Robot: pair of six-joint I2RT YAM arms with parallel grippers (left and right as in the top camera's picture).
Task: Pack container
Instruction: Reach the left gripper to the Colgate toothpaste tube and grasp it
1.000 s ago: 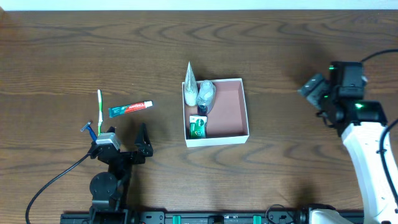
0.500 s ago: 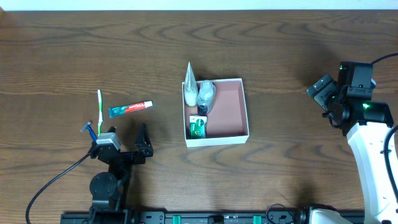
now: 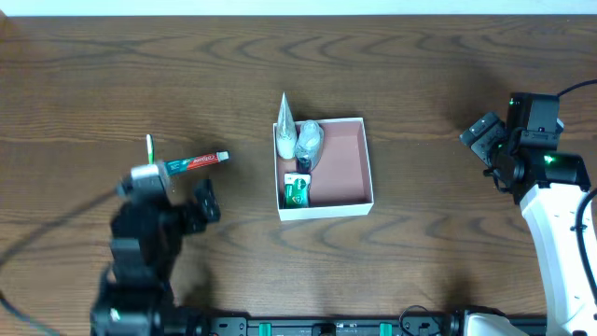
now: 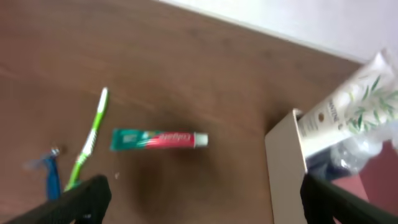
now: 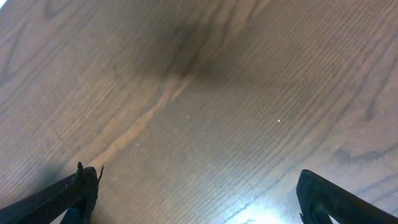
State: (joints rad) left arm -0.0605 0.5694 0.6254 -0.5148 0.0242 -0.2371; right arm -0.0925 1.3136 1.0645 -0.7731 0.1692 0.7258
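Item under inspection: the container (image 3: 343, 163), a shallow square box with white walls and a pinkish-brown floor. It sits flat near the middle of the table (image 3: 420, 65), open side up. Being nearly square, it has no marked long axis. Its sides run almost parallel to the table edges, with a slight skew.

Position against the pincers: the left gripper (image 3: 203, 198) stands to the container's left, near it but not touching, and closer to the robot. Its jaws are spread wide and hold nothing. The overhead view of this arm is blurred. In the left wrist view the container's tan corner wall shows, with the white tube and clear bundle, at the right. The right gripper (image 3: 480, 142) is well apart on the container's right, over bare wood, jaws likewise apart and empty.

Contents: a white tube (image 4: 360, 93) with green leaf print leans out over the far-left corner. A clear wrapped bundle (image 3: 310, 140) lies beside it, and a green-and-white packet (image 3: 298, 189) sits in the near-left corner.

Outside, left of the container: a red-and-green toothpaste tube (image 4: 158, 139), a green toothbrush (image 4: 92, 137) and a blue razor (image 4: 51, 174).

Markings: the toothpaste lettering appears to read Colgate, but it is soft. The white tube's label cannot be read.
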